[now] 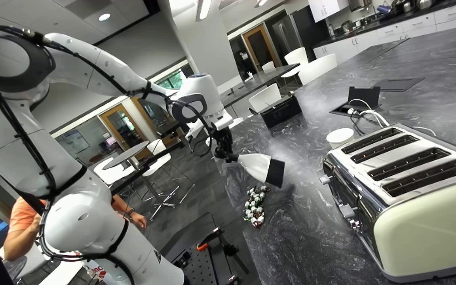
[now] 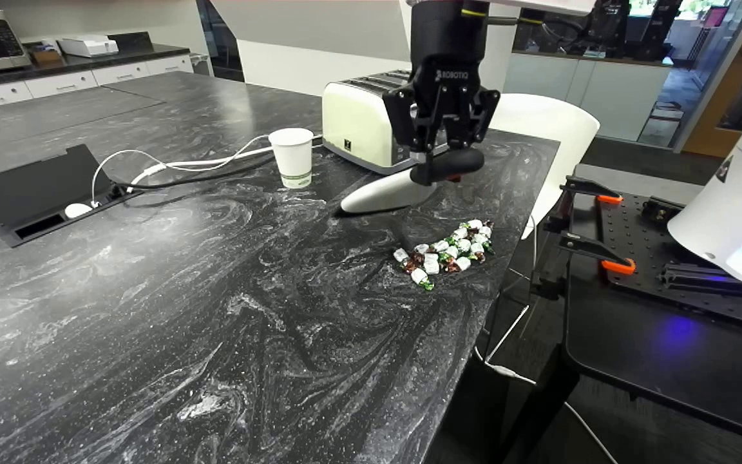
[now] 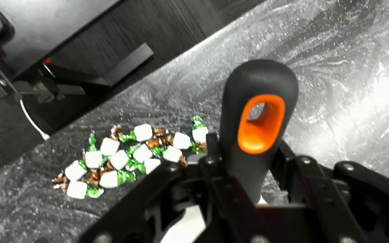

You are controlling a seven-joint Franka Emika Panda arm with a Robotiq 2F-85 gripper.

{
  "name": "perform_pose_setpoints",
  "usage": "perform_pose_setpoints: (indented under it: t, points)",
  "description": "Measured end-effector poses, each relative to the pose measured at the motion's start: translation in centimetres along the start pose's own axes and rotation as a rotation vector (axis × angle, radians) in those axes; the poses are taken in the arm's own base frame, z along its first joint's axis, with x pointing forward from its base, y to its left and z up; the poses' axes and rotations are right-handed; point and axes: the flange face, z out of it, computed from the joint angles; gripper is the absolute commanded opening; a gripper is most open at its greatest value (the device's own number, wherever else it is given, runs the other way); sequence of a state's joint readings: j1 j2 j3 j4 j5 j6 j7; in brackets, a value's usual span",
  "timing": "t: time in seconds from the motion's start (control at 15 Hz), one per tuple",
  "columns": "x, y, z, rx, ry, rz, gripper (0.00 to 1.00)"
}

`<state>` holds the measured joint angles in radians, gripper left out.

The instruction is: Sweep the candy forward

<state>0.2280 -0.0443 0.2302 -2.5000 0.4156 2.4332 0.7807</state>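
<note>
Candy [image 2: 452,251] near countertop [image 2: 268,348] edge, brush [image 2: 403,187] (held) beside, wide room inward.

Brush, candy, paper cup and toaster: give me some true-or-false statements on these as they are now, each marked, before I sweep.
1. The end effector grips the brush by its handle. True.
2. The handle is black all over. False: part of it is orange.
3. The candy lies in a loose cluster on the counter. True.
4. A toaster and a paper cup share that counter. True.
5. The paper cup lies on its side. False: it stands upright.
6. The toaster has two slots. False: it has four.
</note>
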Motion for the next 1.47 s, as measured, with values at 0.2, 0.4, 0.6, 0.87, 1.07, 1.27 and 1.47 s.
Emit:
perform_pose_setpoints:
  t: [0.2, 0.4, 0.6, 0.87, 1.07, 1.27, 1.47]
  points:
    - [-1.0, -1.2, -1.6, 0.05, 0.127, -0.099, 0.14]
    - [-2.7, -3.0, -2.4, 0.081, 0.246, -0.233, 0.14]
    - [-5.1, -5.1, -2.5, 0.102, 0.375, -0.364, 0.14]
    - [-7.2, -7.1, -1.4, 0.091, 0.492, -0.461, 0.14]
    - [-7.2, -8.9, 0.4, 0.079, 0.545, -0.492, 0.14]
    - [-6.5, -11.1, 3.7, 0.075, 0.552, -0.515, 0.14]
    - [-5.3, -13.4, 7.8, 0.066, 0.533, -0.525, 0.14]
